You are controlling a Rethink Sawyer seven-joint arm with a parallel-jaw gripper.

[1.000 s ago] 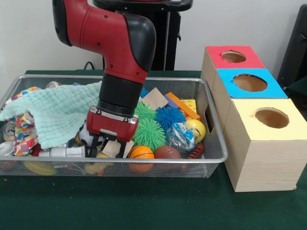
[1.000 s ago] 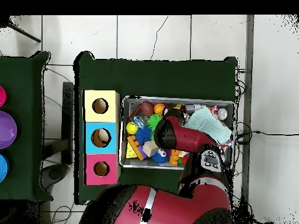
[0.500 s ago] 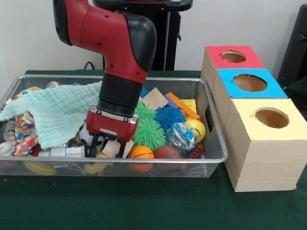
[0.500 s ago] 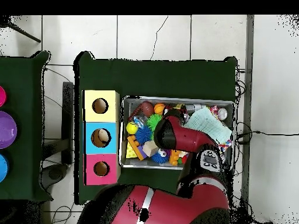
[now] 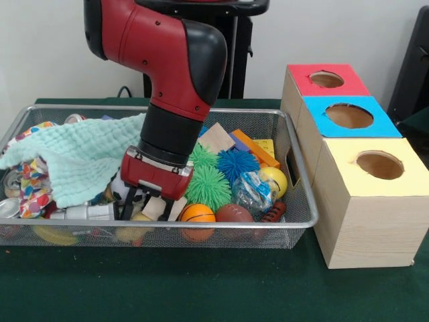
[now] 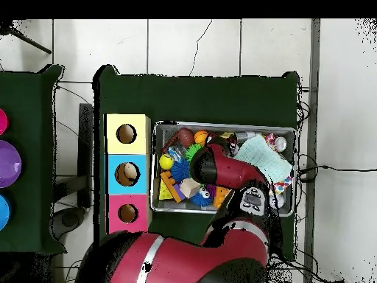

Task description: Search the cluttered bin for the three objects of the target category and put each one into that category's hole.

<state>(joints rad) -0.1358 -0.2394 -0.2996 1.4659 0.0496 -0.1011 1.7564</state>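
Observation:
My gripper [image 5: 150,203] is down in the wire bin [image 5: 295,215], near its front edge. It is open, and a tan wooden block [image 5: 157,207] sits between its black fingers [image 5: 168,204]. An orange basketball [image 5: 198,215] and a brown football [image 5: 234,213] lie just right of it. Behind them are green spiky balls [image 5: 208,186], a blue spiky ball [image 5: 236,163] and a yellow ball [image 5: 273,178]. From overhead the arm [image 6: 221,169] hides the gripper. Three boxes with holes stand beside the bin: red [image 5: 326,80], blue [image 5: 348,115] and yellow [image 5: 379,164].
A mint cloth [image 5: 80,157] covers the bin's left part, over a patterned fabric [image 5: 32,188] and cans [image 5: 9,206]. A metal cylinder [image 5: 87,212] lies left of the gripper. Wooden blocks [image 5: 216,137] and an orange bar [image 5: 255,147] sit at the back. The box row [image 6: 127,174] borders the bin.
The arm has leaned a little to the right in the front view and the gripper has tilted slightly. It stays over the same tan block. The bin's contents have not moved.

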